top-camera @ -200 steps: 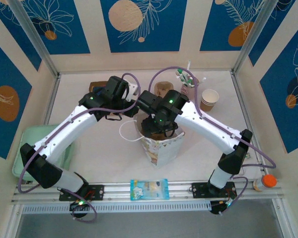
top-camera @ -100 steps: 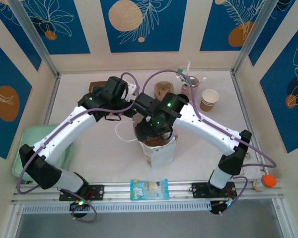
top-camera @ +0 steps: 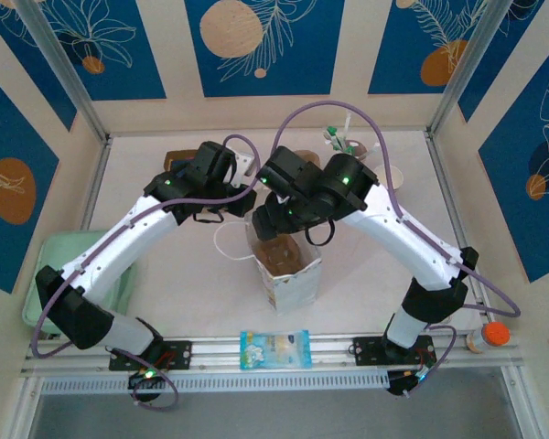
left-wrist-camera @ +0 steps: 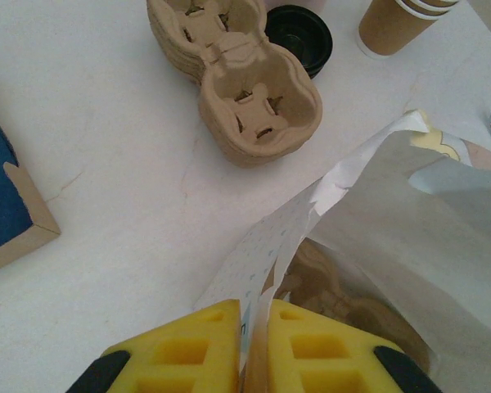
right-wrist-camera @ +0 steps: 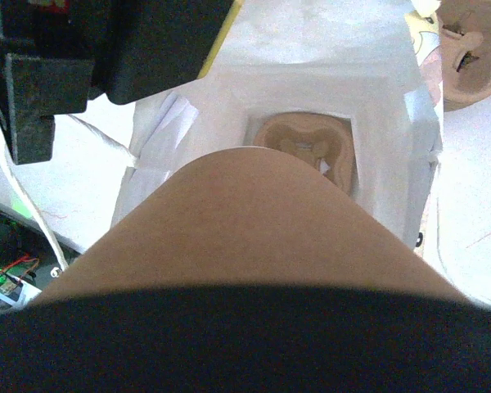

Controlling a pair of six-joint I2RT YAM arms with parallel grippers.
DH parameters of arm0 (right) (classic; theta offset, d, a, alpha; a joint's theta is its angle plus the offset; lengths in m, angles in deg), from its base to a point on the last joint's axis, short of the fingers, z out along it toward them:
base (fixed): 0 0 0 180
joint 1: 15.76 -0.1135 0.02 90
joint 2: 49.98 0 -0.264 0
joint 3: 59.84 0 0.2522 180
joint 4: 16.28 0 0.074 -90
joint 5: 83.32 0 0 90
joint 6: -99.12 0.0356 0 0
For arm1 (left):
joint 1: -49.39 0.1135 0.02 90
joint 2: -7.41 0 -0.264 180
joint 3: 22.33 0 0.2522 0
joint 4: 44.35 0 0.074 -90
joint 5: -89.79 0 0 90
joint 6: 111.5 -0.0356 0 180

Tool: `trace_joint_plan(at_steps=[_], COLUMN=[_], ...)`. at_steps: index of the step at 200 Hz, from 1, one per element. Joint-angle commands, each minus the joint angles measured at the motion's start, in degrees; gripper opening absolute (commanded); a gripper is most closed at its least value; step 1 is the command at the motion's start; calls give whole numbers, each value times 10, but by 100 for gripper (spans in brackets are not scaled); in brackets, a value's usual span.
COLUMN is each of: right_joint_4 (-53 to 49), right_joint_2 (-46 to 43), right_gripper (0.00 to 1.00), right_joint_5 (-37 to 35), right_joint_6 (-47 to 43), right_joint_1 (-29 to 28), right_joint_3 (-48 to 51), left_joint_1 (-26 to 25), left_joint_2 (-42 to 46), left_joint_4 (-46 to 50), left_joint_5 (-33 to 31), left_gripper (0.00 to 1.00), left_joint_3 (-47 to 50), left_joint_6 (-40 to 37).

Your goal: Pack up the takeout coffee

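A white paper bag [top-camera: 288, 274] stands open mid-table with a pulp carrier [right-wrist-camera: 307, 151] at its bottom. My left gripper [left-wrist-camera: 254, 309] is shut on the bag's back-left edge, its yellow pads pinching the paper; from above the left gripper [top-camera: 242, 212] sits at the bag's left rim. The takeout coffee [right-wrist-camera: 254, 229], a kraft-brown cup that looks dark at its near end, hangs straight above the bag's mouth. My right gripper [top-camera: 276, 224] is shut on it. The cup hides the right fingers.
Behind the bag lie a stack of pulp carriers [left-wrist-camera: 237, 82], a black lid [left-wrist-camera: 299, 34] and a stack of brown cups [left-wrist-camera: 397, 20]. A cup of stirrers [top-camera: 343, 142] stands at the back. A green tray [top-camera: 50, 265] is left, a blue packet [top-camera: 274, 347] at the front rail.
The right arm has swung up and back with the cup over the bag, and now covers the cup stack at the back. The bag has shifted slightly left. The left arm has stayed put.
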Motion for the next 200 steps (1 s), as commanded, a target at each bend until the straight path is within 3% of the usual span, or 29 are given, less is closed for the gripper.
trace_joint_plan(at_steps=[1,78,165,200], right_joint_4=[-20,23,-42,12], right_joint_2=[0,-22,16,17], right_gripper=[39,39,37,37], right_joint_5=[11,46,-48,25], right_joint_6=[-8,30,68,50], right_joint_1=[-4,-16,-8,-29], right_joint_3=[-5,86,62,78], left_joint_1=[1,0,0,0], left_joint_2=[7,0,3,1], left_joint_4=[2,-3,-3,-5], left_joint_5=[0,5,4,6], left_gripper=[15,15,15,15], left_joint_3=[6,2,5,4], left_joint_6=[0,3,3,5])
